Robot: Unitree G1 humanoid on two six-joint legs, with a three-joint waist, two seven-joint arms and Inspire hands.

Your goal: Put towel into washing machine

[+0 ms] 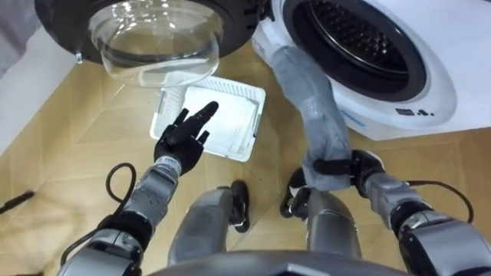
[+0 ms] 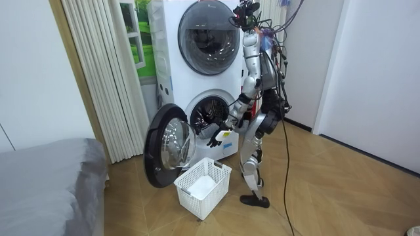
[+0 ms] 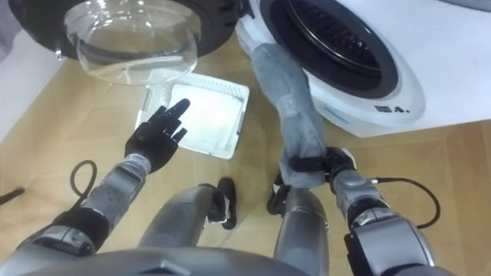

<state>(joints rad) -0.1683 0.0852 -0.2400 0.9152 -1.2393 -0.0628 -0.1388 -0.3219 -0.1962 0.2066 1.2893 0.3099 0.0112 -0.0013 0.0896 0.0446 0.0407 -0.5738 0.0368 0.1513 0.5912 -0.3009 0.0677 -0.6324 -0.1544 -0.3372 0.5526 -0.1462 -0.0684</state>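
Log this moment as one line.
right hand: shut on towel | towel: upper end at washing machine opening edge | left hand: open, over basket

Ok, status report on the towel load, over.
Right hand shut on grey towel, lower end. Left hand open, over white basket. Towel's upper end at edge of drum opening. Door open, nothing blocking.

We see bright, even room light; glare streaks the glass door (image 1: 153, 46), and soft shadows fall on the floor (image 1: 69, 115).
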